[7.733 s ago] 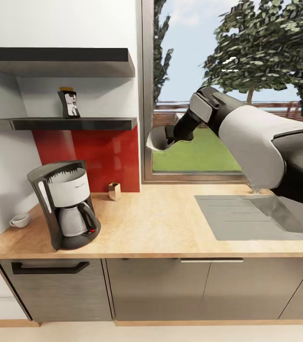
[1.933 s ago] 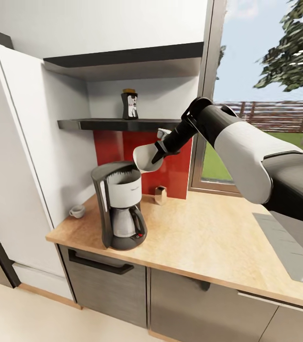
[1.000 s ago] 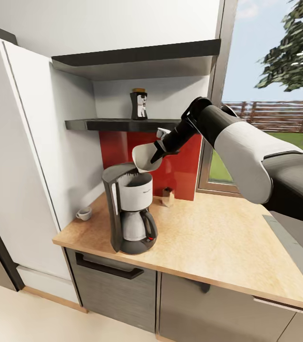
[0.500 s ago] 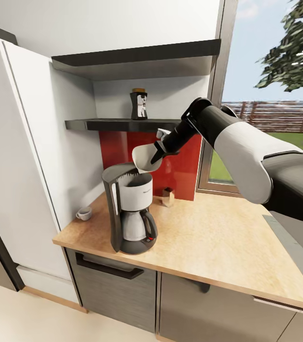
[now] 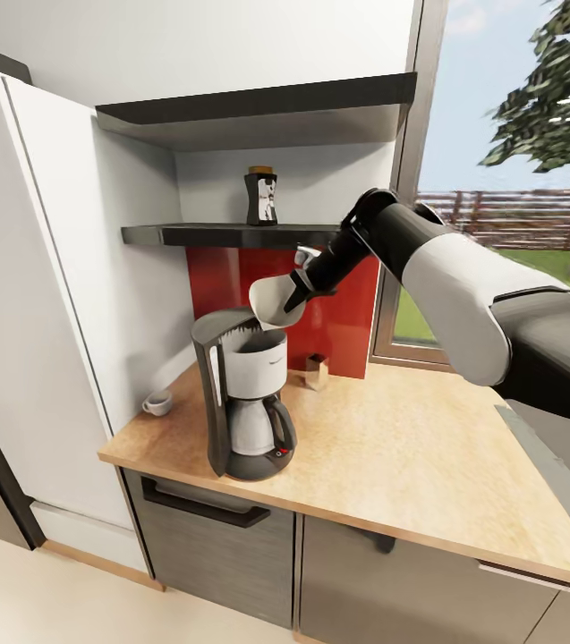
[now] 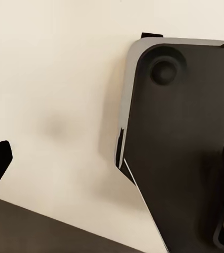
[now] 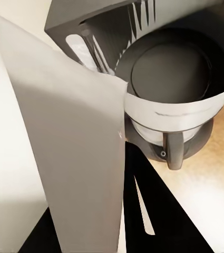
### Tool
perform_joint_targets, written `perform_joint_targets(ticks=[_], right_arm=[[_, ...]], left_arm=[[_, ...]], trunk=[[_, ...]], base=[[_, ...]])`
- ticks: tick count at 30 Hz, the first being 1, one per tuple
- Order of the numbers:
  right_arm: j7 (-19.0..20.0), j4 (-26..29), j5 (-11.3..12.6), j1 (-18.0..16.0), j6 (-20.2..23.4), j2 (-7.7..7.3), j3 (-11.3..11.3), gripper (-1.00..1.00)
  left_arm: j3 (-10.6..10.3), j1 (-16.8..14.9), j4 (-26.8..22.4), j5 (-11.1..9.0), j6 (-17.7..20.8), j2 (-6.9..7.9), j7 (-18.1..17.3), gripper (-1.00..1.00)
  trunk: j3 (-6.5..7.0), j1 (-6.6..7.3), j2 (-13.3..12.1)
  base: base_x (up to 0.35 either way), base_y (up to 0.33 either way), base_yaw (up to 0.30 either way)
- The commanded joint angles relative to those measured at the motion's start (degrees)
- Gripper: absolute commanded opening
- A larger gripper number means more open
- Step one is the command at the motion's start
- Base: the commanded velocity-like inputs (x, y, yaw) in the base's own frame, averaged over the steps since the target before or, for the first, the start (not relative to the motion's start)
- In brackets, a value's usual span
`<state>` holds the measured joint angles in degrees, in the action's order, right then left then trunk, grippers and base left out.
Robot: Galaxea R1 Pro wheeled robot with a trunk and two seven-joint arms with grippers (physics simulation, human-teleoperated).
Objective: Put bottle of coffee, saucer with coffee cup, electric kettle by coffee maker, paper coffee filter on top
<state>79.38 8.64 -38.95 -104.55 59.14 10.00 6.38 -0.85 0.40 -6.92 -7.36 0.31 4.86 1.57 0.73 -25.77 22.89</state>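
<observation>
Counter (image 5: 428, 447) is carrying the coffee maker (image 5: 244, 394) near its left end. Right gripper (image 5: 295, 291) is hovering at the maker's 1 o'clock, jaws clamping the paper coffee filter (image 5: 269, 300) just above the open top. Best lowered square over the basket before releasing. Left jaws: cannot tell.

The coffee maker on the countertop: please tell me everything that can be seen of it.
The coffee maker is a dark grey drip machine with a white upper body and a silvery carafe with a black handle low at its front. A small red switch sits on its base. It stands upright on the wooden countertop, near the left end, below the shelf. Its top is open and dark inside, as the right wrist view shows. The white paper filter, held by the right gripper, hangs just above its top; whether they touch cannot be told.
</observation>
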Motion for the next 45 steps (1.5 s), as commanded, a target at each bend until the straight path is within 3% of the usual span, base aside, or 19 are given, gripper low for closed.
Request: perform_joint_targets(ticks=[1, 45], right_arm=[[0.49, 0.11, -0.17, 0.2, 0.86, 0.0, 0.21, -1.0], [0.34, 0.17, -0.69, 1.99, 0.86, 0.0, 0.39, -1.0]], left_arm=[[-0.13, 0.04, -0.1, -0.55, 0.04, 0.01, 0.1, 1.0], [-0.12, 0.04, -0.1, -0.55, -0.05, -0.04, 0.1, 1.0]], trunk=[[-0.01, -0.02, 0.03], [-0.01, -0.02, 0.03]], base=[[0.0, 0.0, 0.0], [0.011, 0.005, 0.0]])
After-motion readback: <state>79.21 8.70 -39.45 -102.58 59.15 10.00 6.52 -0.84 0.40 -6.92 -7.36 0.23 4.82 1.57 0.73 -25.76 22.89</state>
